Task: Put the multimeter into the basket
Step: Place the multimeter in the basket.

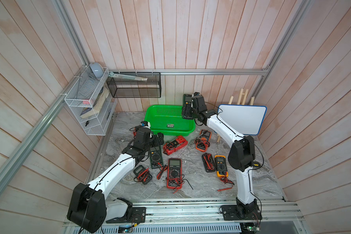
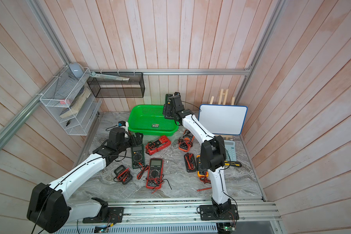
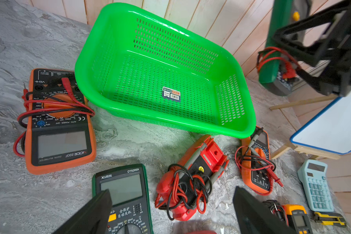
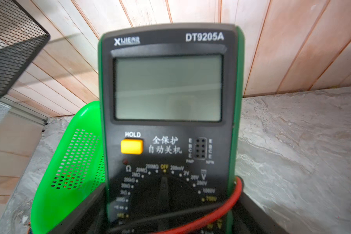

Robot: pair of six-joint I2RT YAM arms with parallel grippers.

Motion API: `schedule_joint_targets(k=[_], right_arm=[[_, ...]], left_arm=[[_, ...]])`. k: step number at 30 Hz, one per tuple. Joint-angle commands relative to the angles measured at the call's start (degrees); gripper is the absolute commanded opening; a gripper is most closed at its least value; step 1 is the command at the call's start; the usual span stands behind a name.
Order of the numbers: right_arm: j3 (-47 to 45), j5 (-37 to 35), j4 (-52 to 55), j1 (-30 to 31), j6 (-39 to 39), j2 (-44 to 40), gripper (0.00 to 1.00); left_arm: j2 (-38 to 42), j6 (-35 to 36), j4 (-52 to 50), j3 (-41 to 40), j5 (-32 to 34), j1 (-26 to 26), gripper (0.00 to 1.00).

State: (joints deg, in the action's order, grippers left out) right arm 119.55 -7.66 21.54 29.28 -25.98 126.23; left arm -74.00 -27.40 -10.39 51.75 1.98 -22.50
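A dark green multimeter (image 4: 168,91) with a grey screen is held upright by my right gripper (image 4: 170,212), which is shut on its lower body with red and black leads across it. In both top views it (image 1: 186,99) (image 2: 167,97) hangs over the back right corner of the bright green basket (image 1: 166,111) (image 2: 148,113), which is empty apart from a label sticker (image 3: 171,94). My left gripper (image 3: 171,194) (image 1: 157,139) is open and holds nothing, high over the table in front of the basket (image 3: 160,66), above a second green multimeter (image 3: 126,194).
Several other meters lie on the marble table: a red clamp meter (image 1: 174,144), a big red one (image 1: 174,173), orange ones (image 1: 203,139) (image 3: 59,121), a yellow one (image 1: 221,166). A whiteboard (image 1: 242,119) leans at the right; a black mesh bin (image 1: 134,85) and white wire rack (image 1: 89,105) hang at the back left.
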Motion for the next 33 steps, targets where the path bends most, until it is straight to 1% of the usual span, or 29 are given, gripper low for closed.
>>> schedule_joint_targets(k=[1, 4, 7, 12, 19, 24, 26, 28, 33], right_arm=[[7.1, -1.0, 3.8, 0.1, 1.9, 4.5, 0.43], [11.7, -0.4, 6.1, 0.1, 1.4, 8.9, 0.43], [13.3, 0.1, 7.2, 0.1, 1.2, 11.6, 0.43], [11.4, 0.0, 7.6, 0.2, 1.2, 13.1, 0.43], [7.1, -1.3, 7.6, 0.2, 1.1, 12.8, 0.44], [6.4, -1.7, 8.3, -0.1, 0.7, 13.5, 0.49], [6.5, -1.5, 8.5, -0.4, 0.1, 14.0, 0.53], [6.7, -1.5, 8.7, -0.8, -0.6, 14.6, 0.59], [9.7, -1.7, 10.3, -1.2, -1.8, 16.6, 0.83]], left_arm=[[-1.2, 1.6, -0.8, 2.3, 0.7, 0.4, 1.00], [-1.8, 1.8, -1.0, 2.8, 0.6, 0.4, 0.99], [-2.3, 1.6, -1.2, 3.0, 0.5, 0.4, 1.00], [-3.1, 1.0, -1.1, 2.6, 0.2, 0.4, 1.00], [-4.1, 0.3, -0.9, 2.3, -0.3, 0.4, 1.00], [-4.7, -0.1, -0.8, 2.0, -0.7, 0.4, 1.00], [-4.7, -0.3, -0.5, 1.8, -0.7, 0.4, 1.00], [-5.0, -0.4, -0.3, 1.7, -0.8, 0.4, 1.00], [-5.6, -0.5, -0.2, 1.7, -1.0, 0.4, 1.00]])
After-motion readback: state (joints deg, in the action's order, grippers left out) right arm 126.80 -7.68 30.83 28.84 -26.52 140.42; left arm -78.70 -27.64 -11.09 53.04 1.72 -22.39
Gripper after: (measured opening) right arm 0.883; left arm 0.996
